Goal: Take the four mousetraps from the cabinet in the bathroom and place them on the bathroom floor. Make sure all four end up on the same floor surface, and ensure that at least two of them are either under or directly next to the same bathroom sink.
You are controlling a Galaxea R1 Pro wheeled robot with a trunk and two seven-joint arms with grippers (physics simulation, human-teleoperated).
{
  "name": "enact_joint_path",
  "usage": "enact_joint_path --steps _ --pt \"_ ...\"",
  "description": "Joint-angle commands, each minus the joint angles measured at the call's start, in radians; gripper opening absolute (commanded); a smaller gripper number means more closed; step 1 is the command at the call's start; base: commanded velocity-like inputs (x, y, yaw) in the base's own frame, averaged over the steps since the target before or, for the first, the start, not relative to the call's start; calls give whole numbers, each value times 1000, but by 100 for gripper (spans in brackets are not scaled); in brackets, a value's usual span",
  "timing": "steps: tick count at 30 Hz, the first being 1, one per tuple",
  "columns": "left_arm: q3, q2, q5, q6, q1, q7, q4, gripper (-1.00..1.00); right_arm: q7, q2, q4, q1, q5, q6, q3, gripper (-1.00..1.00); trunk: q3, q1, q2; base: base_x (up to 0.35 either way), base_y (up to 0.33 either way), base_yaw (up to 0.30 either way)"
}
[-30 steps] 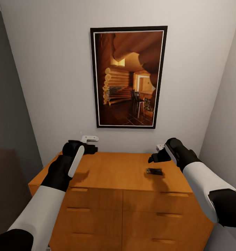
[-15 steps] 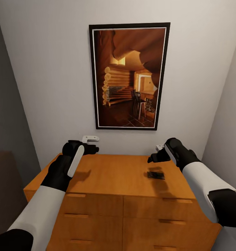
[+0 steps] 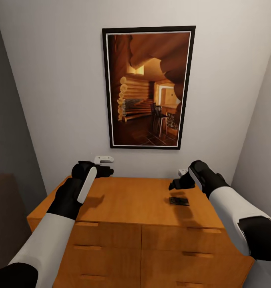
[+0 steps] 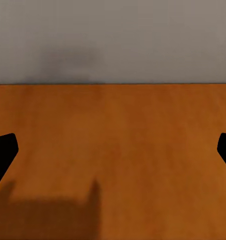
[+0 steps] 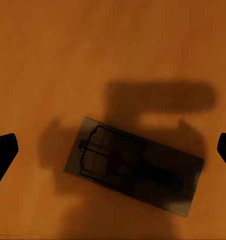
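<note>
One mousetrap (image 3: 179, 201), a small flat board with dark metal parts, lies on the right part of the orange-brown cabinet top (image 3: 139, 200). My right gripper (image 3: 176, 185) hovers just above and behind it, open. In the right wrist view the mousetrap (image 5: 135, 165) lies slanted between the wide-apart fingertips of that gripper (image 5: 113, 155), in its shadow. Open as well, my left gripper (image 3: 105, 171) hangs over the top's far left, and in the left wrist view this gripper (image 4: 113, 155) is above bare wood. The sink and bathroom floor are out of view.
A large framed picture (image 3: 148, 88) hangs on the white wall behind the cabinet. Two small white parts of my grippers show just above the top's back edge. Drawer fronts with bar handles (image 3: 191, 254) face me. Walls close in at both sides.
The head view has shifted, so the cabinet sits a little lower in the picture. My right gripper has edged slightly left, over the mousetrap. The left arm has stayed put.
</note>
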Motion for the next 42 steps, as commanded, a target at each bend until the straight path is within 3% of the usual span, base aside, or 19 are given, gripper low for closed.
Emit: enact_joint_path --steps 1,4,10,15,42 --pt "-1 0 11 3 -1 10 -1 100 11 -2 1 -1 2 3 9 100 -1 0 -1 0 0 0" --pt "-1 0 11 3 -1 10 -1 100 24 -4 5 -1 2 3 26 100 -1 0 -1 0 0 0" --pt "-1 0 11 3 -1 10 0 100 60 -5 8 -1 2 3 102 100 -1 0 -1 0 0 0" --pt "-1 0 11 3 -1 10 0 100 91 -9 0 -1 4 3 124 100 -1 0 -1 0 0 0" --pt "-1 -1 8 -2 -1 11 -4 100 105 -9 -24 -1 19 3 133 100 2 0 -1 -29 -38 98"
